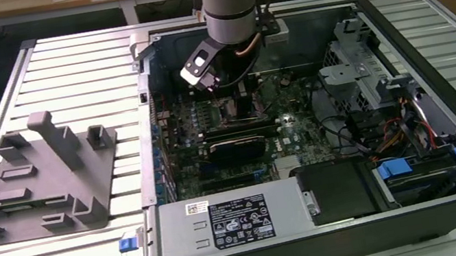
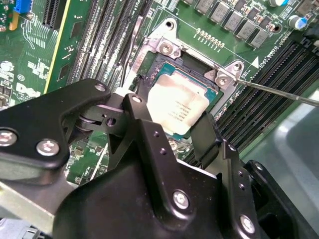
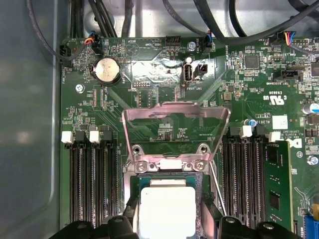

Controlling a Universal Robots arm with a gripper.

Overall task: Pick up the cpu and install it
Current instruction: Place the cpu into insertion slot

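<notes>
The cpu (image 2: 178, 105), a small square chip with a shiny silver top, lies flat in the open socket (image 2: 164, 50) on the green motherboard; it is also in the first wrist view (image 3: 167, 211). My gripper (image 2: 172, 113) straddles it, one black finger (image 2: 142, 117) and the other finger (image 2: 209, 134) standing beyond opposite edges, not yet shut on it. In the exterior view the arm reaches down into the open computer case (image 1: 339, 238), with my gripper (image 1: 236, 92) low over the board's upper middle. The socket's metal load plate (image 3: 174, 124) stands flipped up beyond the chip.
A thin retention lever (image 2: 279, 92) sticks out beside the socket. Memory slots (image 3: 92, 184) flank it, one holding a green module (image 3: 276, 184). Cables (image 3: 209, 20) run past the board's edge. A power supply (image 1: 225, 222) and drive cage (image 1: 357, 71) fill the case; a grey fixture (image 1: 42, 180) sits outside.
</notes>
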